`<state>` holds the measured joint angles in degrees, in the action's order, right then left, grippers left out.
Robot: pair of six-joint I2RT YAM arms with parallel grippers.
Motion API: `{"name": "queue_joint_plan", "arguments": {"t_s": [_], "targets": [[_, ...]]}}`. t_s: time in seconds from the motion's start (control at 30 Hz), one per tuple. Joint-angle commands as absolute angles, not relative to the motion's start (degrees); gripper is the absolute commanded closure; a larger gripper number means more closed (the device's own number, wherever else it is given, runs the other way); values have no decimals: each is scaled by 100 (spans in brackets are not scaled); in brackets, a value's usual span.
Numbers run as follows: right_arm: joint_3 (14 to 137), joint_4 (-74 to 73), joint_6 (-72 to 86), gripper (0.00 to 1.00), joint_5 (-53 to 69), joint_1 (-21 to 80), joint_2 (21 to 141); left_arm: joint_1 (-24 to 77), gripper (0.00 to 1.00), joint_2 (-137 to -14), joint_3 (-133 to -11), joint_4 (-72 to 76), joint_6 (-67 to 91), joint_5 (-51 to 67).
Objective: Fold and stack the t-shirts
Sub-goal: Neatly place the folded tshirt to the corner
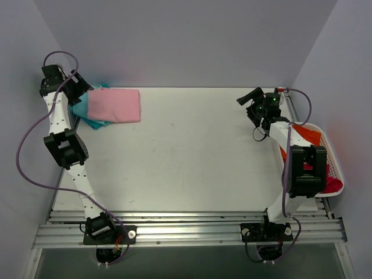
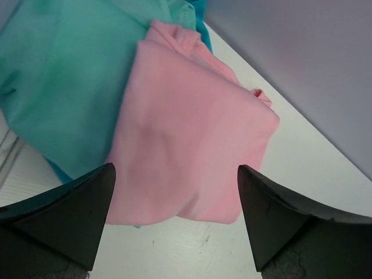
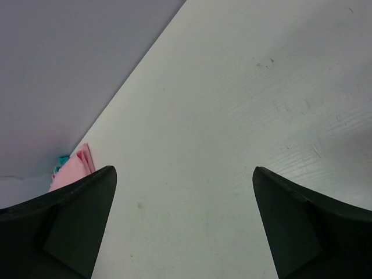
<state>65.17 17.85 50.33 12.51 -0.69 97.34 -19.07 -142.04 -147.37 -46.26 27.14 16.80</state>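
Seen from above, a white table sits inside plain grey walls, with two robot arms mounted at its near edge.

At the far left corner lies a light pink t-shirt, folded into a neat rectangle. It rests on top of a teal t-shirt, which shows from under its left and near edges. The left arm reaches to this corner, and the left gripper hangs over the left end of the stack. In the left wrist view its jaws stand wide apart and grasp nothing. The folded pink shirt fills the gap between the two dark fingertips and lies below them. The left fingertip sits over the line where pink cloth meets teal, and the right fingertip sits over bare table just past the pink shirt's edge. Neither tip touches the cloth.

The middle of the table is bare white surface.

Toward the far right, the right gripper is held above the table, well apart from the stack. Its jaws are also spread wide, with nothing between them but tabletop. The pink and teal shirts show only as a small patch far off at the left edge of the right wrist view.

At the right edge stands a white perforated basket, partly hidden by the right arm. Inside it lie an orange t-shirt at the far end and a magenta t-shirt at the near end, both loose and unfolded.
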Motion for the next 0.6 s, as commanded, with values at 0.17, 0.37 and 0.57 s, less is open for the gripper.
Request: {"name": "queue_joint_plan", "arguments": {"t_s": [0.17, 0.37, 0.57], "targets": [[6943, 1960, 4703, 1, 1433, 149, 9896, -2197, 6, -12605, -12940, -3254, 3322, 1047], [7417, 1574, 4079, 0, 1275, 553, 10019, -1961, 6, -11243, -11885, -3146, 3121, 309], [7752, 1432, 3499, 0, 1011, 1265, 9967, -1100, 6, -10161, -10672, -3357, 2786, -694]]}}
